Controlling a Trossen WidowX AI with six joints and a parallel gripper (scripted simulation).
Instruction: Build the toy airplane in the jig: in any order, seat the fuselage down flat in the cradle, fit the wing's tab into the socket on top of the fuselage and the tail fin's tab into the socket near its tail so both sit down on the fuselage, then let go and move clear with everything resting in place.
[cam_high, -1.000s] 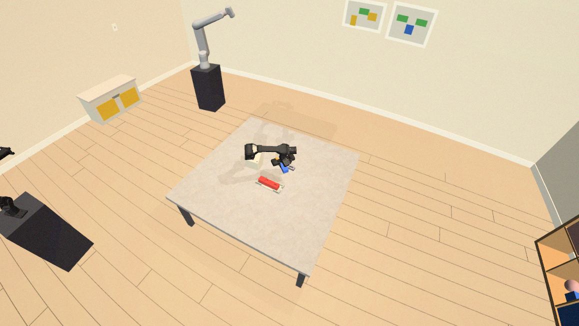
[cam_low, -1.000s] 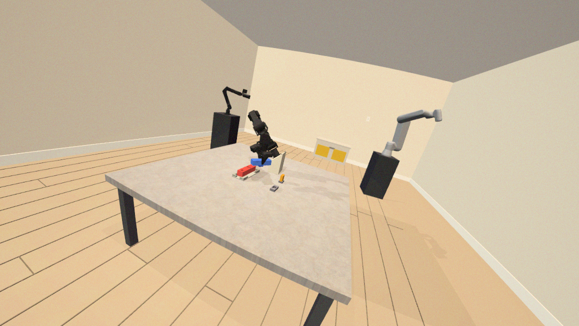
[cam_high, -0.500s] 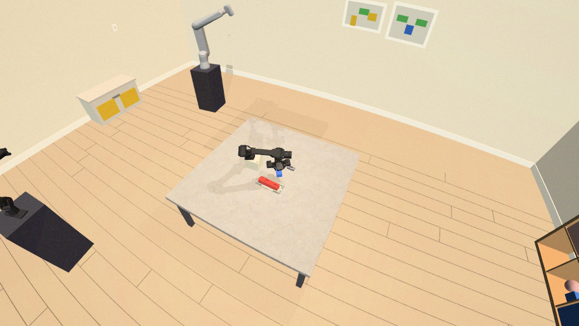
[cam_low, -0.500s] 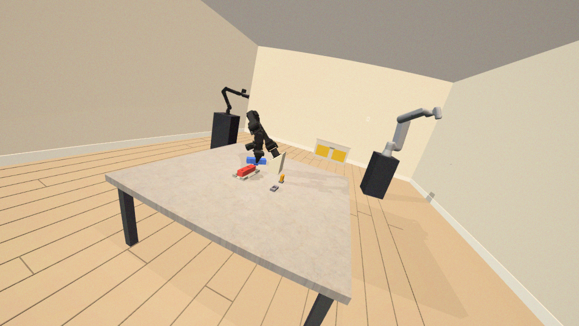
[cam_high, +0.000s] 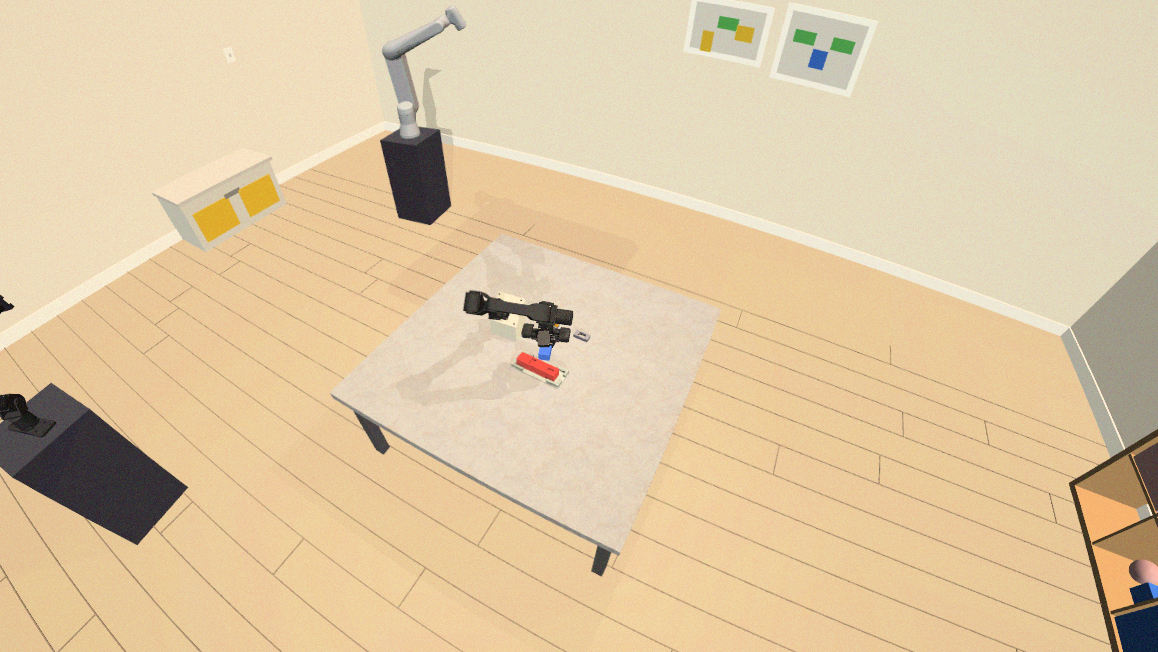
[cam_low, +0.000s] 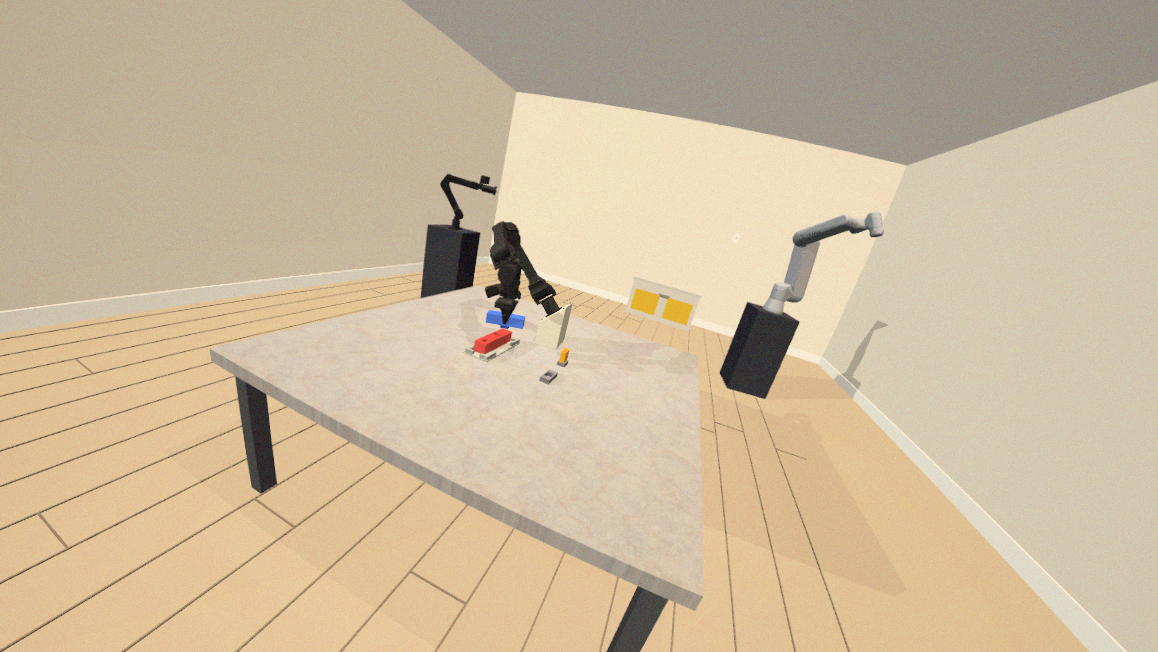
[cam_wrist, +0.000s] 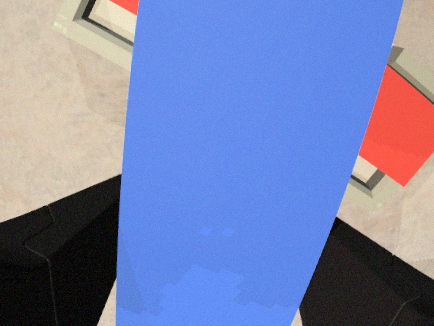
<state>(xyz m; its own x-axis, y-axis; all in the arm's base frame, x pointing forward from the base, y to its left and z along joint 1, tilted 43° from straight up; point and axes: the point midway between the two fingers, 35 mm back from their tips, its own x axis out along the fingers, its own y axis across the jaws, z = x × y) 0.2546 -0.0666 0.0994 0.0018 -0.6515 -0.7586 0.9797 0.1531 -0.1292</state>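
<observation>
The red fuselage (cam_high: 537, 366) (cam_low: 492, 340) (cam_wrist: 400, 125) lies in the pale cradle (cam_low: 470, 351) (cam_wrist: 100, 44); I cannot tell whether it is fully down. My gripper (cam_high: 544, 346) (cam_low: 505, 316) (cam_wrist: 217, 200) is shut on the blue wing (cam_high: 544, 354) (cam_low: 493, 317) (cam_wrist: 240, 125), gripping it across its middle. The wing is in the air beside and above the fuselage, and hides the fuselage's middle in the wrist view. The orange tail fin (cam_low: 564, 354) stands upright in a small dark holder, apart from the fuselage; the arm mostly hides it in the top view.
A small grey hollow block (cam_high: 581, 335) (cam_low: 548, 376) lies on the table (cam_high: 486, 437) (cam_low: 388, 396) near the tail fin. A cream block (cam_high: 504, 330) (cam_low: 552, 332) stands by the arm's base. Other arms stand on dark pedestals away from the table.
</observation>
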